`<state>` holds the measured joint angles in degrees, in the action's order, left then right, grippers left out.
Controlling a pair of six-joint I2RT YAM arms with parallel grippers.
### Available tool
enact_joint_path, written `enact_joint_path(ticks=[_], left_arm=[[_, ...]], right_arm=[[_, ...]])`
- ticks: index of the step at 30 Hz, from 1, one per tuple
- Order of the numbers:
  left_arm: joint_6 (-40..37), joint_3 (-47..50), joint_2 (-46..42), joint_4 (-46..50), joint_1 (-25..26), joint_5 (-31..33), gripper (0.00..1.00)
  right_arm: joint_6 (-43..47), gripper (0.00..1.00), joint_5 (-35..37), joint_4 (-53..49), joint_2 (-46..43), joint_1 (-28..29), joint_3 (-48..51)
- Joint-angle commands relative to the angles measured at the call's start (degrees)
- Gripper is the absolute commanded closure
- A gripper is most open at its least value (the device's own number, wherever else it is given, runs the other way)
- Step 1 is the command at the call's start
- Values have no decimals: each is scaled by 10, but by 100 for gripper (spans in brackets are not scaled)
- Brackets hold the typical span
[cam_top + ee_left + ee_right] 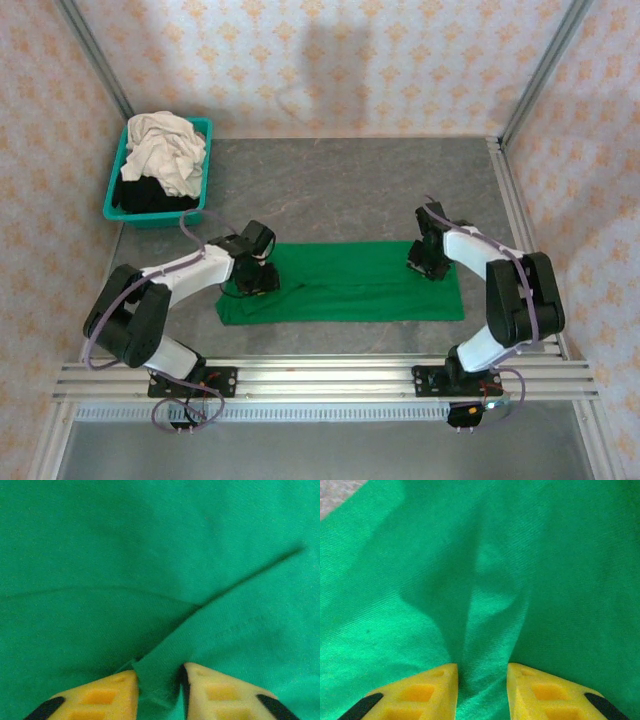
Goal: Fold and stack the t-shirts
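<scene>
Left gripper [159, 675] is closing on a raised fold of the green shirt [350, 285], at its left end. Right gripper [482, 675] is part open around a ridge of the same cloth at the right end. Shirt lies spread on the table [350, 190], near side. Far left, a basket [118, 180] holds a white shirt [165, 150] over a black shirt [150, 195].

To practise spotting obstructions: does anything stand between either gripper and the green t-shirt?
Nothing visible does. The left gripper and right gripper are both down on the green t-shirt, each with a ridge of cloth between its fingers. The basket sits apart, far left.
</scene>
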<state>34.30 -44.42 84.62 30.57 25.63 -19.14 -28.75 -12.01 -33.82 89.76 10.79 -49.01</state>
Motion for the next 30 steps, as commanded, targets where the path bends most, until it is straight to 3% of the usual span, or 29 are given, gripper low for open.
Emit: enact_joint_path(ticks=[1,3,5,13,15,16,18,20,22,26,30], left_arm=[[-4,16,-42,0,9,-6,82],[-6,23,-53,5,9,-6,94],[-10,25,-62,19,10,-3,100],[-20,15,-155,93,51,57,99],[-12,23,-177,95,72,56,91],[-7,28,-185,91,79,44,80],[0,41,-198,69,85,3,75],[3,44,-211,45,85,-22,62],[-1,27,-213,45,84,-10,51],[-14,-39,-151,64,66,61,42],[-34,-113,-18,64,36,49,44]], right_arm=[[-3,68,14,7,12,-2,-17],[-1,68,20,5,18,-2,-23],[2,68,22,3,24,-2,-29],[4,68,20,9,44,-2,-33],[4,68,19,7,48,-2,-34],[5,68,21,7,48,-2,-34],[6,68,22,4,50,-2,-38],[7,68,23,1,51,-2,-45],[8,68,21,-2,52,-2,-52],[9,68,21,-2,49,-2,-57],[8,68,25,-2,42,-2,-53]])
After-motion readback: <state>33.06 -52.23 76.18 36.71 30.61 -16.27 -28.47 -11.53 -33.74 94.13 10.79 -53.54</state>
